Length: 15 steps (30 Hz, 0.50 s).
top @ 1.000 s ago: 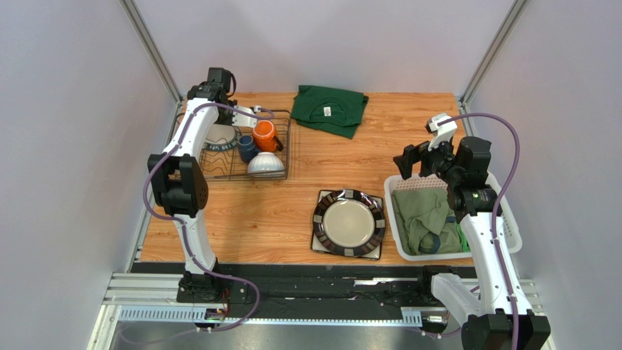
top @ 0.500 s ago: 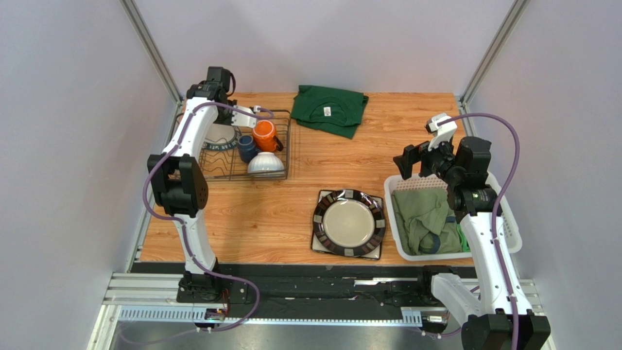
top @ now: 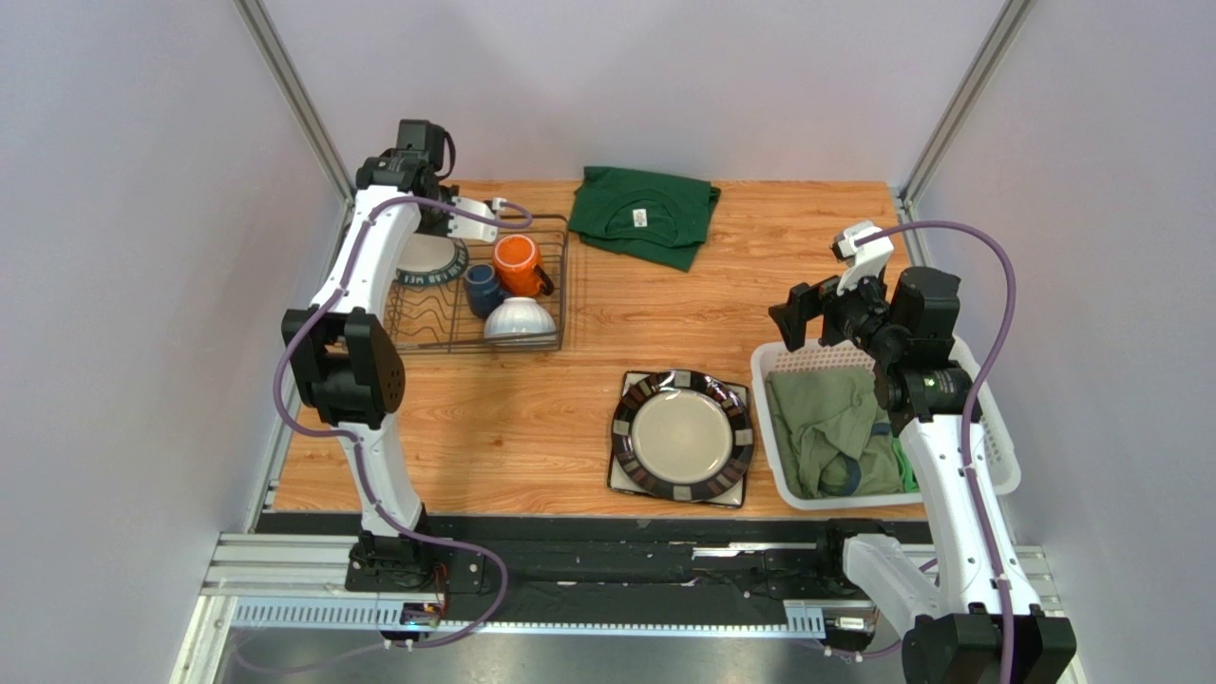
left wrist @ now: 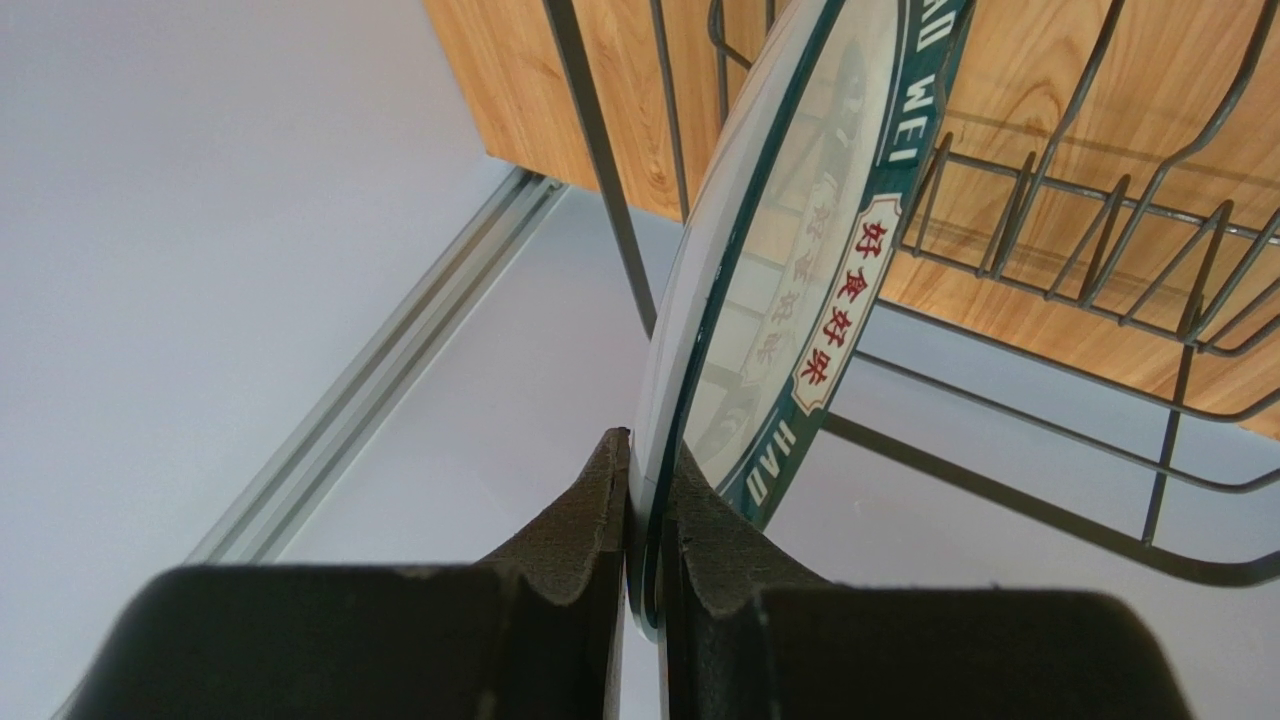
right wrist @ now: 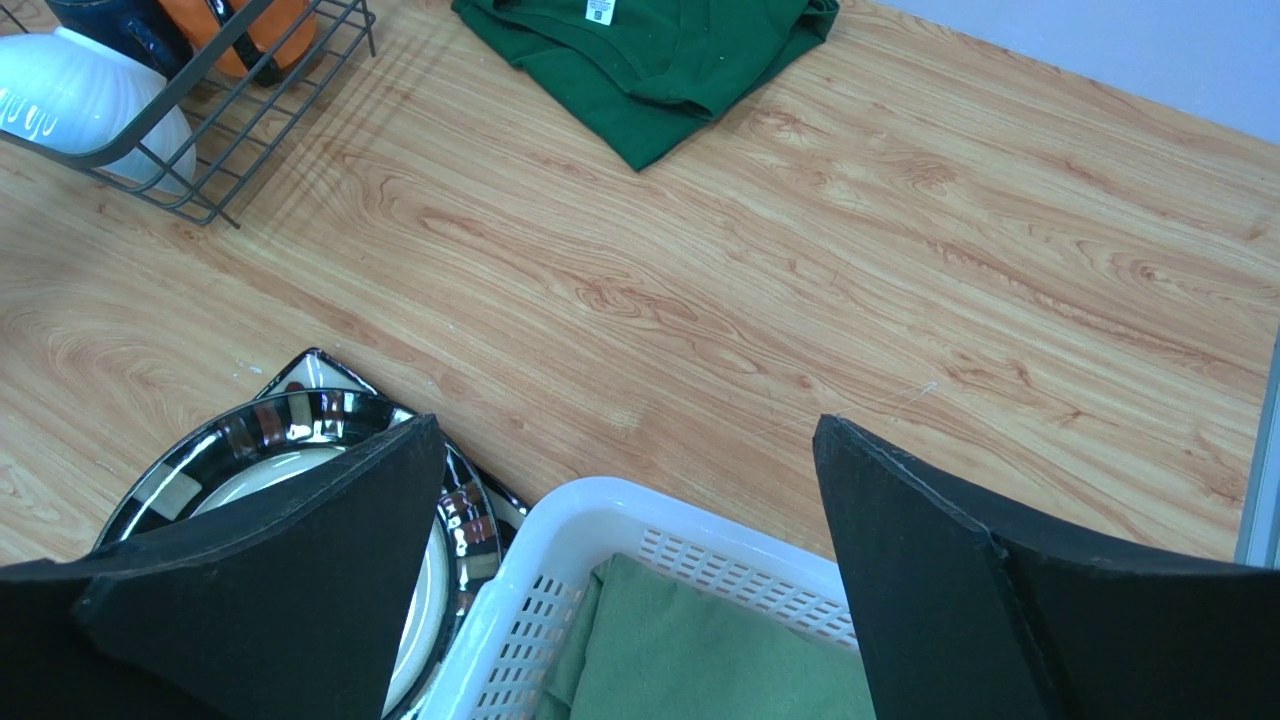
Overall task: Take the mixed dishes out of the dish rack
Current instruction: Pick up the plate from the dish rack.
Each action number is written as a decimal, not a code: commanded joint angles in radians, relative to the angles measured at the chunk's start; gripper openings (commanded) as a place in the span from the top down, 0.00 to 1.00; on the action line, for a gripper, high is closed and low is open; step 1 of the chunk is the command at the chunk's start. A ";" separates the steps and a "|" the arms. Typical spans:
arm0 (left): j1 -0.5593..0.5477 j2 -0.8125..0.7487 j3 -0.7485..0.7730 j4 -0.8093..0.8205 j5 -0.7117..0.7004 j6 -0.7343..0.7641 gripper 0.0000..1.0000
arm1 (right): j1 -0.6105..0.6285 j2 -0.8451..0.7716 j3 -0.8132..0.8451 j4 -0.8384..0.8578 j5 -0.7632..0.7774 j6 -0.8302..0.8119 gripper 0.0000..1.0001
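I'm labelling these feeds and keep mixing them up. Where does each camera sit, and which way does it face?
Top external: high behind the bases, looking down on the table; left arm and right arm show.
Left wrist: on the left arm, looking along the left claw, shut on the green-rimmed plate by the dish rack; only fingers show.
Right wrist: on the right arm, looking down past the open right claw at the dark-rimmed plate and white basket.
Shared: top and right wrist both show the green shirt.
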 commanded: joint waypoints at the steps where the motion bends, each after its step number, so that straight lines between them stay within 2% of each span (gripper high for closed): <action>1: 0.010 -0.084 0.063 0.018 -0.017 0.029 1.00 | 0.002 -0.009 0.018 -0.001 -0.006 -0.010 0.01; 15: 0.010 -0.167 0.083 -0.031 0.011 0.020 1.00 | 0.002 -0.011 0.018 -0.004 -0.009 -0.007 0.01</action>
